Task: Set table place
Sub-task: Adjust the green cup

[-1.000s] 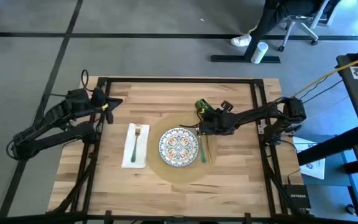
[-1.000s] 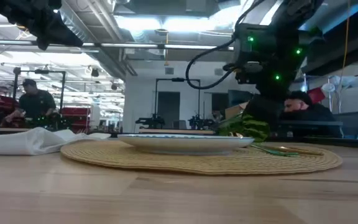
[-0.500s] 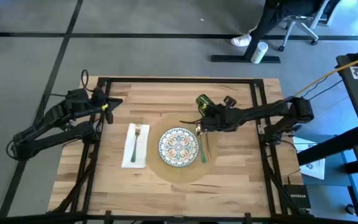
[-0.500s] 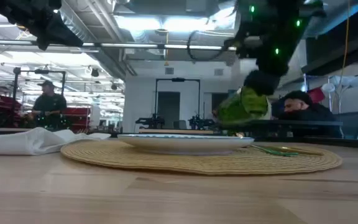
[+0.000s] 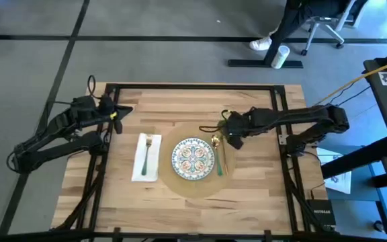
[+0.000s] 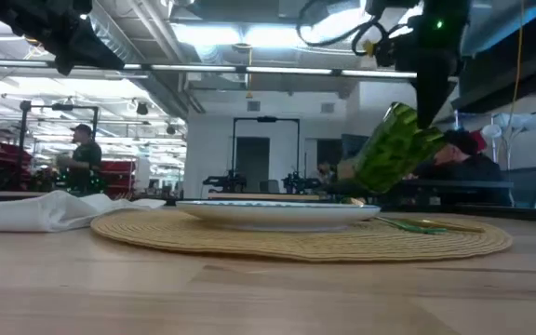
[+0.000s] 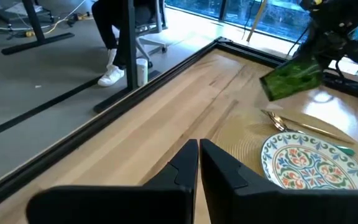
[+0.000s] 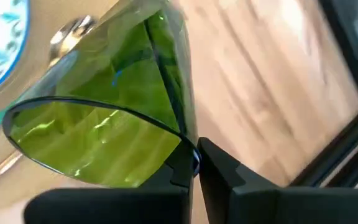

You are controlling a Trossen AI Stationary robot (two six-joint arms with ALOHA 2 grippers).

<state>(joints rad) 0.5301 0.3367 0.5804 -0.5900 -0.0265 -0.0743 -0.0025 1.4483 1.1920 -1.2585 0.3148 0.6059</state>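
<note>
Left gripper (image 5: 117, 113) parked over the table's (image 5: 254, 195) far left corner, fingers (image 7: 185, 167) pressed together on nothing, well apart from everything set out. Next along, white napkin (image 5: 146, 158) lying flat just beside the place's left edge, a green-handled fork (image 5: 144, 154) on top of it. Then the place (image 5: 195, 187) itself, a round tan mat near the middle of the table, carrying the patterned plate (image 5: 193, 158) at its centre. Just right of the plate, still on the mat, a green-handled spoon with a gold bowl and an all-gold utensil side by side, running front to back. Above the mat's far right edge, right gripper (image 5: 231, 130) reaching in from the table's right side, jaws narrow and pinching the rim of a green glass (image 6: 391, 147). Glass tilted well off upright and lifted clear of the wood, hanging over the spoon's bowl end in the left wrist view. In the right wrist view, glass wall clamped between the two dark fingers (image 8: 219, 168), open mouth facing the camera. Place thus below and slightly left of those jaws, not touched by them.
</note>
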